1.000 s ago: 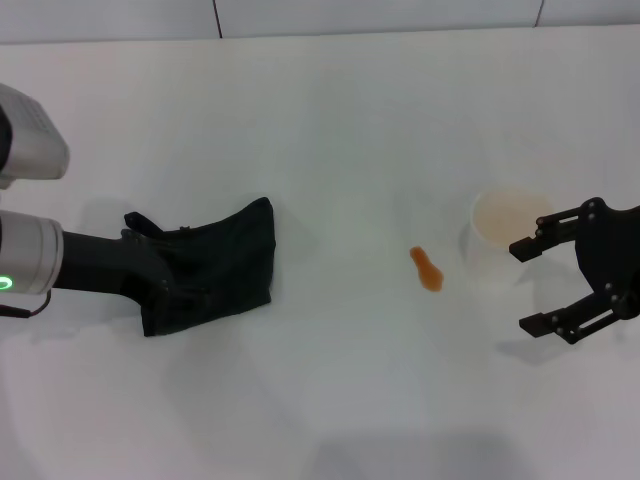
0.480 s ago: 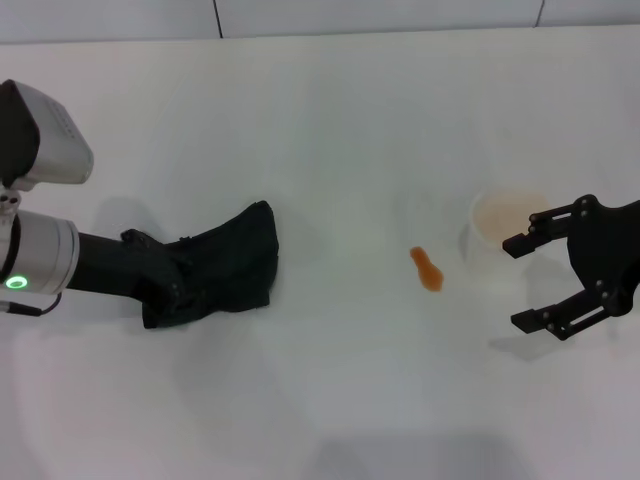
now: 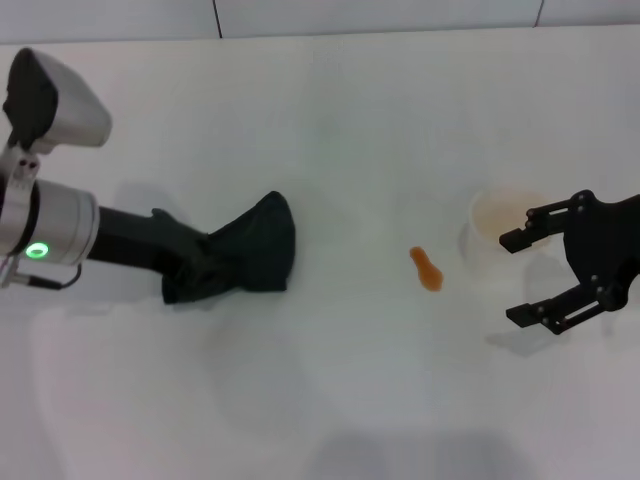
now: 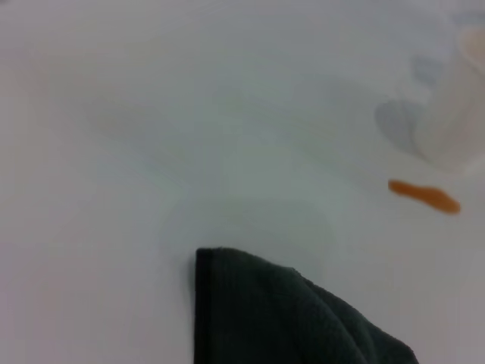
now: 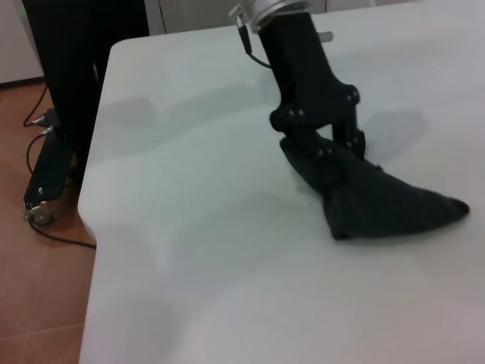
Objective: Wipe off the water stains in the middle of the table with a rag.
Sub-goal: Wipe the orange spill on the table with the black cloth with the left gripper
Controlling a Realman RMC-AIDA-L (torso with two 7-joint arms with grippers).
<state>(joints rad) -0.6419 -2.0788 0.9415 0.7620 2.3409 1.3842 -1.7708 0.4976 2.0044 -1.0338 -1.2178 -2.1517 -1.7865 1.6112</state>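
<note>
the left pincer (image 3: 195, 272), clenched on the rag (image 3: 245, 258), is dragging it rightward toward the water stains (image 3: 427, 270). the gap is narrowing. the right pincer (image 3: 520, 277) is idling spread at right.

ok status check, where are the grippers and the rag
Left gripper shut on the rag, left of the water stains, not touching. Right gripper open, idle beside a white cup. Table between unobstructed.

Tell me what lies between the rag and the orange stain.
Nothing: in the head view, only bare white table separates the rag, held by the left claw, from the stain.
</note>
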